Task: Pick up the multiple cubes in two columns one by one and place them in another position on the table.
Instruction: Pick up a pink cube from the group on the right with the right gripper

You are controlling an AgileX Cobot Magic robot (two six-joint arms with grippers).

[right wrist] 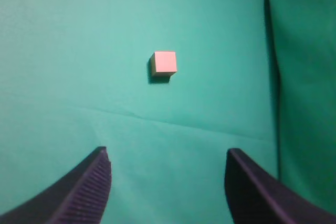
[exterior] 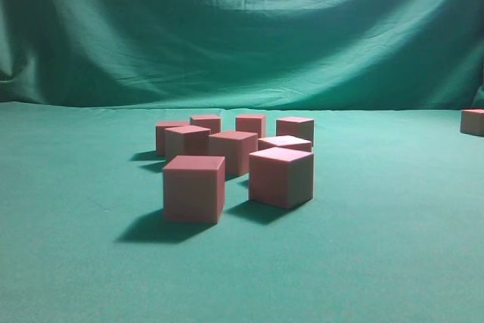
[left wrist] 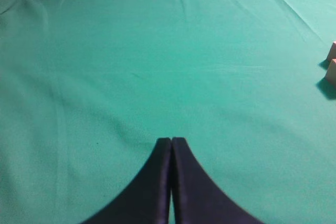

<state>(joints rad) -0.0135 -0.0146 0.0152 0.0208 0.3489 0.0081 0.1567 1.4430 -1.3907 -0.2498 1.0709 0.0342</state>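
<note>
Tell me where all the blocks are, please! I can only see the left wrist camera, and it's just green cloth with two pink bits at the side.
Observer: The exterior view shows a cluster of cubes standing close together in the middle of the table.
Operator: Are any stacked up?
Observer: No. As far as that view shows, every one sits on the cloth and none rests on another.
Operator: What's the other arm doing?
Observer: The right gripper is open and empty, and a lone cube lies on the cloth ahead of it.
</note>
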